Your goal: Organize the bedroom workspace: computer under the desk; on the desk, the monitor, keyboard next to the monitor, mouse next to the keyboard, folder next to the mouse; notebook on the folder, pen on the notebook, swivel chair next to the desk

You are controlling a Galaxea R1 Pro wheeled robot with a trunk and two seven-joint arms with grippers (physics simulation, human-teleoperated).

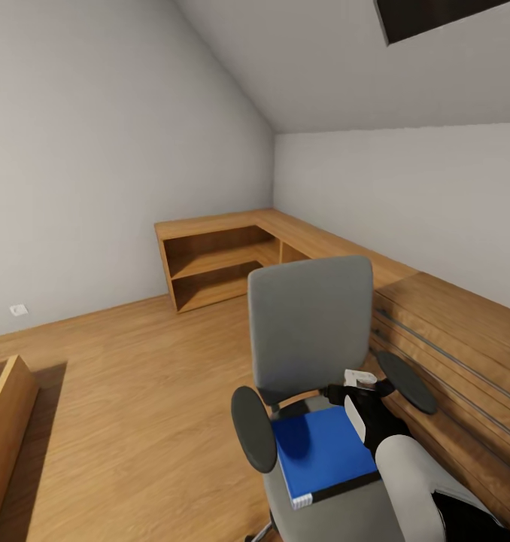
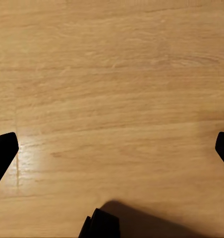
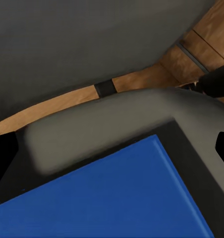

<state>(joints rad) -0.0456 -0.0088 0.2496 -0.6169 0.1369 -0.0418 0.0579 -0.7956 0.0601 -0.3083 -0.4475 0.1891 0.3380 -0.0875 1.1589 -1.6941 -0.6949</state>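
- Lying flat on the swivel chair (image 1: 309,331) seat, the blue folder (image 1: 321,450) sits between both armrests.
- Right hand (image 3: 112,148) hovers just above the folder's far edge, fingers spread wide, holding nothing.
- Left hand (image 2: 112,148) faces the wooden floor (image 2: 112,74), wide, empty.

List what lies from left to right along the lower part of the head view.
Low wooden unit → bare wooden floor → swivel chair's left armrest → blue folder on the seat → right tool → oak chest with bar handles.
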